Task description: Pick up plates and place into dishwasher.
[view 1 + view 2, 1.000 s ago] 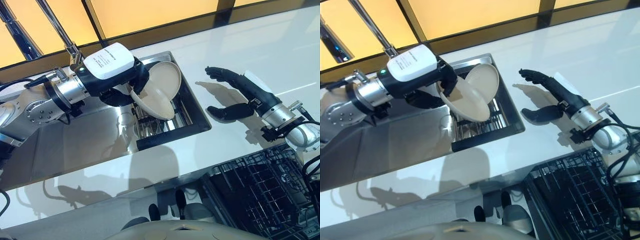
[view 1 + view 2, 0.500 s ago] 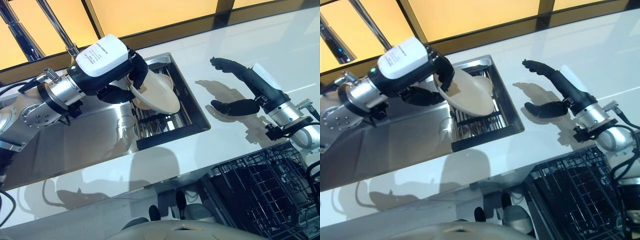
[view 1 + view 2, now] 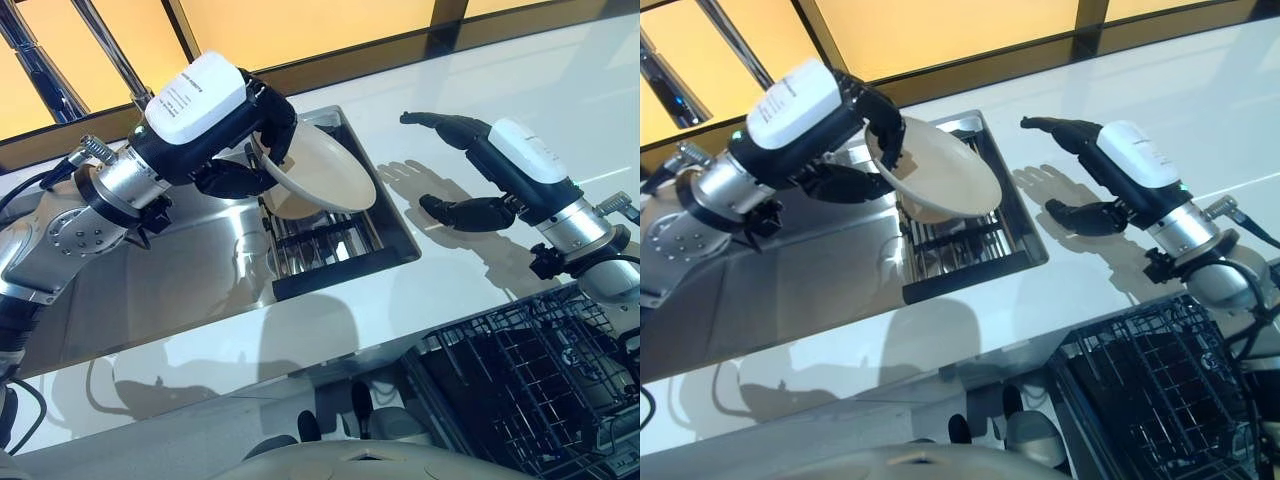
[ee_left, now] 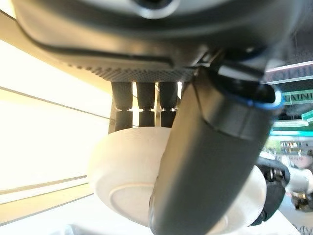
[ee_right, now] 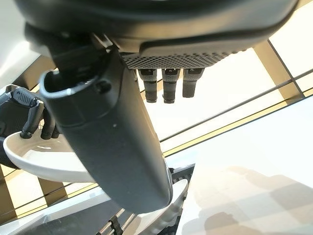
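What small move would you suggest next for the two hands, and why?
Probably carry the plate rightward to the open right hand: the left hand grips it above the sink, and the dishwasher rack lies on the right.

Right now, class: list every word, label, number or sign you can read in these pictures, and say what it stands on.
Nothing can be read.
Left hand, holding the plate: its white cover bears lines of dark print, too small to read.
Right hand: its white cover shows a faint mark, too blurred to read.
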Robot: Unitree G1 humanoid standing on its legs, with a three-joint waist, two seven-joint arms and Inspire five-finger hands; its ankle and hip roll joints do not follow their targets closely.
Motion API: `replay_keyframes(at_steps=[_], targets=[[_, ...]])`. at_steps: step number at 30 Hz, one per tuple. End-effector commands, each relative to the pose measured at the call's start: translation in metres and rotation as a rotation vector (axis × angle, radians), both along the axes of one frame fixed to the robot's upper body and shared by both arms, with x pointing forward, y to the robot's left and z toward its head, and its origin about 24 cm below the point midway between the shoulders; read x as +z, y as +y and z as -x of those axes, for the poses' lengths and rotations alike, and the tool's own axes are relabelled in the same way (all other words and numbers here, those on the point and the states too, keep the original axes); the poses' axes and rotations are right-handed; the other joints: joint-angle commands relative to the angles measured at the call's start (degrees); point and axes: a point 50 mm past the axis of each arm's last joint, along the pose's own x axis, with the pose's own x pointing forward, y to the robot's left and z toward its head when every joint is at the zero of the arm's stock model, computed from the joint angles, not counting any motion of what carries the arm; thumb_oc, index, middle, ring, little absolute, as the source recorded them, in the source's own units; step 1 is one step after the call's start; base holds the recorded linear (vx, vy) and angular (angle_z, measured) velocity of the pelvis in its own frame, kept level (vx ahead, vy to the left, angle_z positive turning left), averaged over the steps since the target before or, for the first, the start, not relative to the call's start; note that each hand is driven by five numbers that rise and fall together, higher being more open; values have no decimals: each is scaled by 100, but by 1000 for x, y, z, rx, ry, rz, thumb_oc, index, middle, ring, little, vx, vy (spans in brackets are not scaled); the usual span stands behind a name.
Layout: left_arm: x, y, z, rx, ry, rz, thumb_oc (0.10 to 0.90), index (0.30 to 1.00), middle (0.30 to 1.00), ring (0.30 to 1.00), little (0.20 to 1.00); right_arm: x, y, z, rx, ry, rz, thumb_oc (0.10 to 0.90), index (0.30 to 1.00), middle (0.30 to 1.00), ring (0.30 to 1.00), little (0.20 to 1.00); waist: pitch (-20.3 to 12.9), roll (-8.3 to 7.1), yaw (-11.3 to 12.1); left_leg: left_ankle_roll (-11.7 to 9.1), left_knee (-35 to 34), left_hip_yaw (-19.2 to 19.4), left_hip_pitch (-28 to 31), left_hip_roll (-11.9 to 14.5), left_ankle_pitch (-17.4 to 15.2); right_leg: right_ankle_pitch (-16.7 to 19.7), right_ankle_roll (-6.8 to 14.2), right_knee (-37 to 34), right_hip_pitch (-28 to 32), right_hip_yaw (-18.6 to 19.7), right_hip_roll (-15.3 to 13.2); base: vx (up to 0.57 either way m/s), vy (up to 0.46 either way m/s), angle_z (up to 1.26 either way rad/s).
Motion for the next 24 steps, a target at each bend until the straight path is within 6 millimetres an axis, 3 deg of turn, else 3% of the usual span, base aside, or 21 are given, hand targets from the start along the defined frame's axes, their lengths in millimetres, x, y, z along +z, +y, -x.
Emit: replay_keyframes(at_steps=[1,13,24], targets=[[51,11,7,-38,-194,279,100,300,300,300,200,43,11,14,111,-236,-41,800,900,900,900,900,-858,-169,-1,-33,39,25,-33,-116,-376,-688,780,535,63,-174,-153,0,0,0],[62,2,0,-104,-180,403,100,300,300,300,200,43,24,15,146,-333,21,800,900,900,900,900,-908,-162,-91,-14,44,77,-19,-116,-393,-692,791,587,20,-92,-145,0,0,0],[57,-8,-12,-147,-118,464,100,300,300,300,200,50,39,13,239,-370,-49,800,900,900,900,900,-935,-157,-111,-16,52,128,1,-102,-404,-668,794,572,27,-55,-134,0,-1,0]])
